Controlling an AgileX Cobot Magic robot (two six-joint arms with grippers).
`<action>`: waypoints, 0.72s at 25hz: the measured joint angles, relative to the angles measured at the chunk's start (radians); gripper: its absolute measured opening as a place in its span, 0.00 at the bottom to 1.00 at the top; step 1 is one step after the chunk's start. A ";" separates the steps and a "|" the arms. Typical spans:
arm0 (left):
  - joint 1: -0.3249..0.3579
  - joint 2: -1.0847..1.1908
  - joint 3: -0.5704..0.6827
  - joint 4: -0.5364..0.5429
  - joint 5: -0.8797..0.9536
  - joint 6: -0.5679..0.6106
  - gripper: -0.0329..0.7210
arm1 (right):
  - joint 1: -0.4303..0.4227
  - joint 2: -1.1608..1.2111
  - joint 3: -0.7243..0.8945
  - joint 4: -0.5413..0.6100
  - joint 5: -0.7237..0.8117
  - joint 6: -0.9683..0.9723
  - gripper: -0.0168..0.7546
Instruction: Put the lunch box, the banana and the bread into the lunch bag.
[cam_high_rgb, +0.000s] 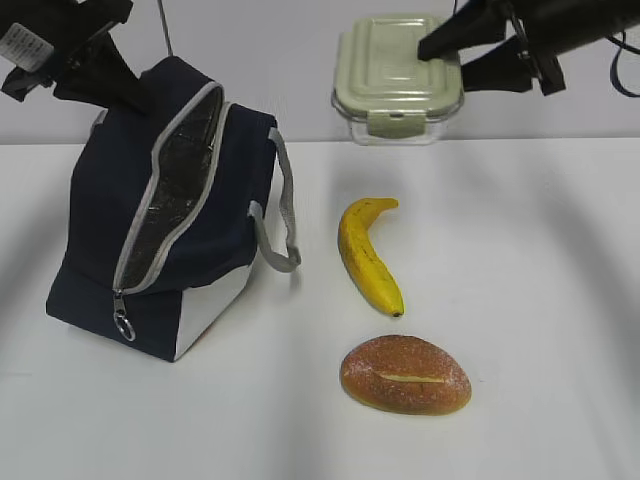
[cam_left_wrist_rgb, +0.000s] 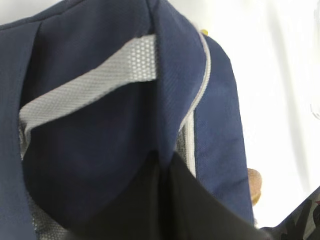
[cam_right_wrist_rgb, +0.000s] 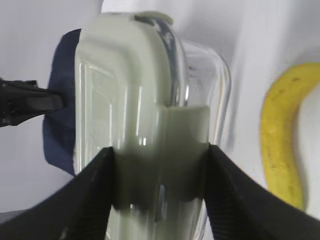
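Note:
The navy lunch bag (cam_high_rgb: 95, 220) stands at the left with its zipper open and its silver lining showing. My left gripper (cam_high_rgb: 128, 95) is shut on the bag's top edge; in the left wrist view navy fabric (cam_left_wrist_rgb: 125, 150) is pinched between the dark fingers (cam_left_wrist_rgb: 210, 210). My right gripper (cam_high_rgb: 448, 62) is shut on the sage-lidded lunch box (cam_high_rgb: 392, 75) and holds it in the air at the back, right of the bag. The right wrist view shows the box (cam_right_wrist_rgb: 130, 100) clamped between both fingers (cam_right_wrist_rgb: 95, 185). The banana (cam_high_rgb: 368, 255) and the bread (cam_high_rgb: 405, 375) lie on the table.
The white table (cam_high_rgb: 540, 300) spreads under everything, with a pale wall behind. The bag's grey handle (cam_high_rgb: 285, 235) hangs towards the banana. The banana (cam_right_wrist_rgb: 282, 145) and the bag (cam_right_wrist_rgb: 62, 130) also show on either side of the box in the right wrist view.

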 joint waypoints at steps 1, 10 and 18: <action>0.000 0.000 0.000 0.000 0.002 0.000 0.04 | 0.026 -0.008 -0.012 0.000 0.002 0.017 0.52; 0.000 0.000 0.000 -0.003 0.009 0.000 0.04 | 0.245 -0.024 -0.041 -0.004 0.025 0.088 0.52; 0.000 0.000 0.000 -0.021 0.016 0.000 0.04 | 0.340 0.019 -0.052 0.000 0.000 0.114 0.52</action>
